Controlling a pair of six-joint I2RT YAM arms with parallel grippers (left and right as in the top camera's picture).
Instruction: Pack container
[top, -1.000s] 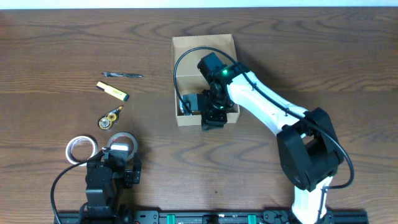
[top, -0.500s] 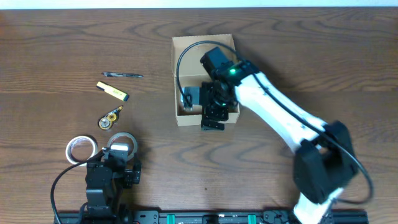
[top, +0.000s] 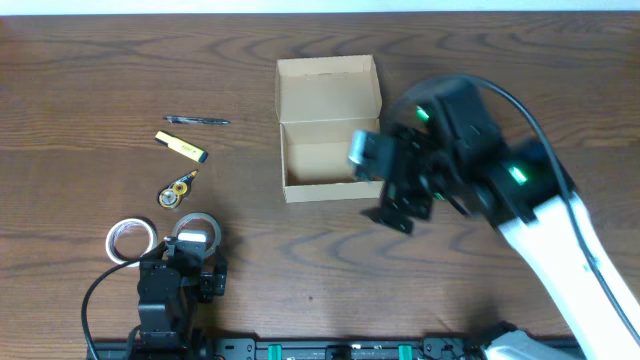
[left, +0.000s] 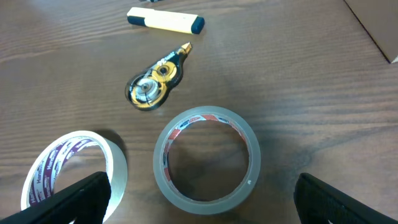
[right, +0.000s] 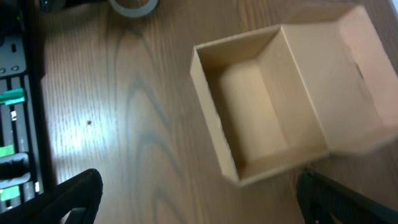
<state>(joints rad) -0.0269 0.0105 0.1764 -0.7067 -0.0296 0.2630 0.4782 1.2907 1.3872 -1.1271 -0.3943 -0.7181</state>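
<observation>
The container (top: 284, 160) is a tan cardboard box at the table's middle, its flap lid (top: 327, 88) folded back. Its inside looks empty in the right wrist view (right: 249, 118). My right gripper (top: 397, 205) is open and empty, blurred, just right of the box's front corner; its own view (right: 199, 211) looks down at the open box. My left gripper (top: 185, 262) is open at the front left. A clear tape roll (left: 205, 116) lies flat just ahead of its fingers (left: 202, 211). A white tape roll (left: 115, 163) lies to the left.
A yellow highlighter (top: 181, 147), a correction tape dispenser (top: 175, 190) and a pen (top: 197, 121) lie left of the box. The two tape rolls (top: 195, 232) (top: 130, 240) sit near the front left edge. The highlighter (left: 165, 20) and dispenser (left: 152, 84) show in the left wrist view.
My right gripper has come up out of the box and swung right. The box interior is now uncovered. The left arm has not moved.
</observation>
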